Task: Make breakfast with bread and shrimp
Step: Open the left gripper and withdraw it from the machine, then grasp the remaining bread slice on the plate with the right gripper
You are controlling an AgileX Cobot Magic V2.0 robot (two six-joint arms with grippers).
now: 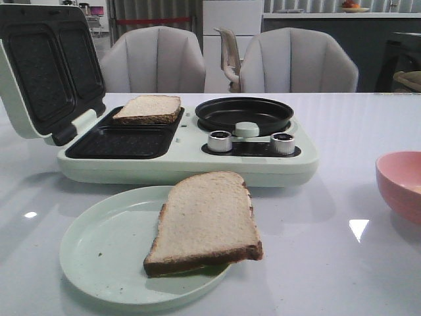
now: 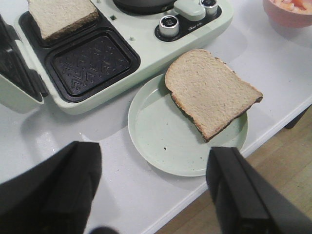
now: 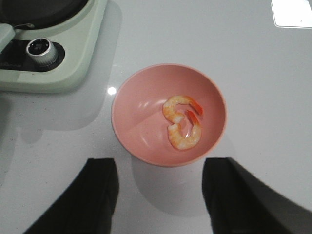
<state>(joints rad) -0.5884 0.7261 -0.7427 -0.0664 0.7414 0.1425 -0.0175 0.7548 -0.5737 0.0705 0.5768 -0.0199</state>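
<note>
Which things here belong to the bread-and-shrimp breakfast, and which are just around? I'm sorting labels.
For the job:
- bread slice on the plate
- bread slice in the sandwich maker
- shrimp
- pink bowl
- sandwich maker
- green plate

Just around:
- grey chairs

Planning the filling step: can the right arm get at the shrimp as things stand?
Probably yes. The shrimp lie uncovered in the open pink bowl, and the right end effector hangs open just above it with nothing between. The bowl's wall may crowd the fingers.
</note>
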